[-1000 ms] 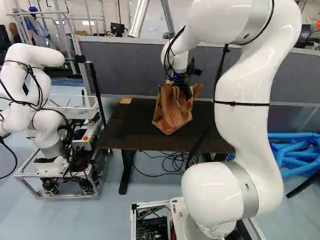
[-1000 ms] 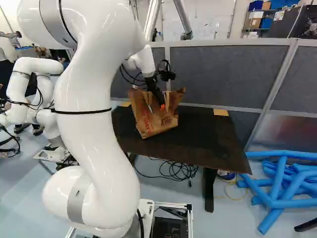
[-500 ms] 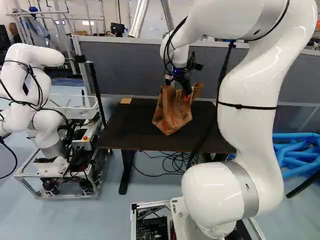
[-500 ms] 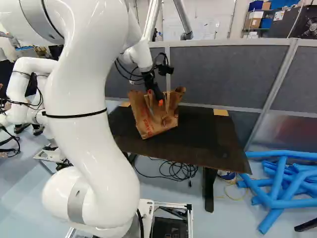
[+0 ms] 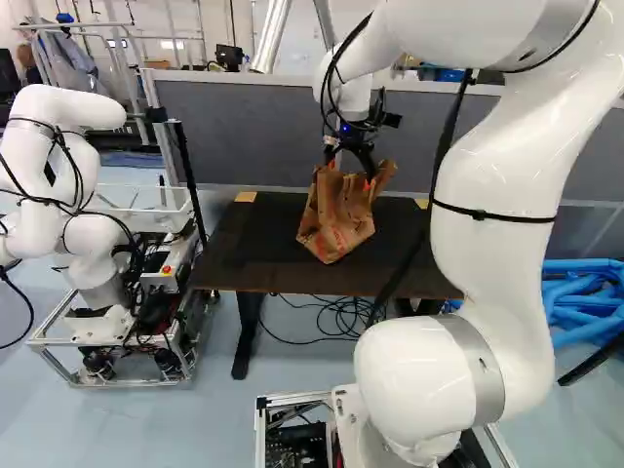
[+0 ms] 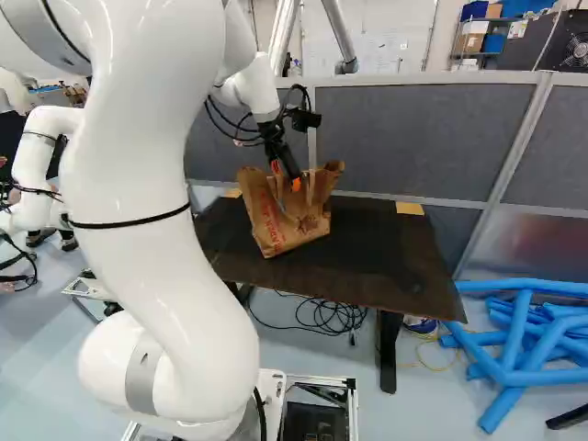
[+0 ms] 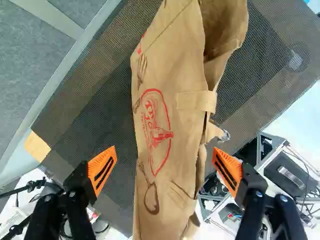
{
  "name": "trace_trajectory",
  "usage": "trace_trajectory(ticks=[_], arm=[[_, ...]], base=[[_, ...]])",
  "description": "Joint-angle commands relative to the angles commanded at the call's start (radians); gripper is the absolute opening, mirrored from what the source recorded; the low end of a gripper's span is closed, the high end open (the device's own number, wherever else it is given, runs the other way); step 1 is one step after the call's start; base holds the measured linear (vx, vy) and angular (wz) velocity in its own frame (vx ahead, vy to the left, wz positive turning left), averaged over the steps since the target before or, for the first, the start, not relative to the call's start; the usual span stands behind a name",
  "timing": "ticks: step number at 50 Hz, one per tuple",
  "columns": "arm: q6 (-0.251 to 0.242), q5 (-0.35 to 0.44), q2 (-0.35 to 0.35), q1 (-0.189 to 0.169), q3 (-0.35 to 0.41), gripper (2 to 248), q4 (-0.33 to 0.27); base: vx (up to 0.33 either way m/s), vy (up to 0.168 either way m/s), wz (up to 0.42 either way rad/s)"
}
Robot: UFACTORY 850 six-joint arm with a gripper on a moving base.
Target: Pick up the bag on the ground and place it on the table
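The crumpled brown paper bag with red print stands mouth up on the dark rectangular tabletop, toward its far side, so the placing looks done. The black two-fingered gripper with orange pads is spread wide at the bag's top, one pad on either side and neither pinching the paper. What seems left is to draw the gripper straight up and away; a sideways move could catch the loose upper edge and drag or tip the bag.

Beyond the table's far edge runs a grey fabric partition, which limits room for the wrist on that side. Black cables lie on the floor under the table, light blue tubes are heaped to the right, and another white robot arm stands well to the left.
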Motion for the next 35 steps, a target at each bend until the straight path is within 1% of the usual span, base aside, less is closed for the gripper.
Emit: trace_trajectory(ticks=[22, 35], arm=[[0.0, -0.08, 0.062, 0.0, 0.002, 247, 0.0], [0.0, -0.106, 0.098, 0.0, 0.001, 247, 0.0]], base=[[0.0, 0.0, 0.0], [0.0, 0.0, 0.0]])
